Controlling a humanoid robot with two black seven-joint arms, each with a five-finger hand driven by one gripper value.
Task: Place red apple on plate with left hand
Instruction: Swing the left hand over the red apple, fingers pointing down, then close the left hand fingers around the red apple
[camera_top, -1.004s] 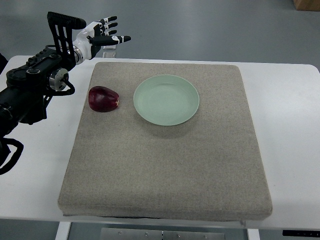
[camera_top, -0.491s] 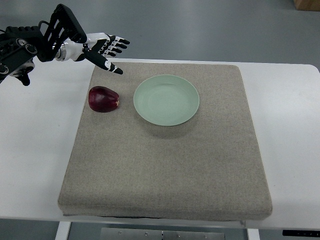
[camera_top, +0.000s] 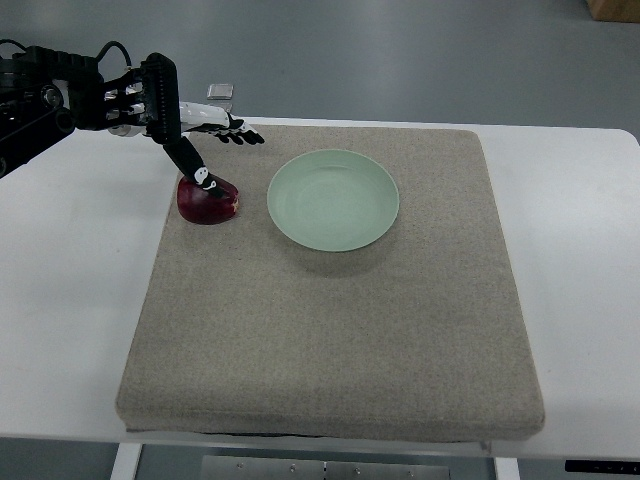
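Top view: left hand (camera_top: 200, 135) fingers spread, holding nothing; thumb tip over apple (camera_top: 208, 199); plate (camera_top: 333, 199) lies right of apple.

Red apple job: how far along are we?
Nothing is placed yet: the dark red apple lies on the grey felt mat, left of the empty pale green plate. The left hand is over it with spread fingers. Grasp, lift and placing remain.
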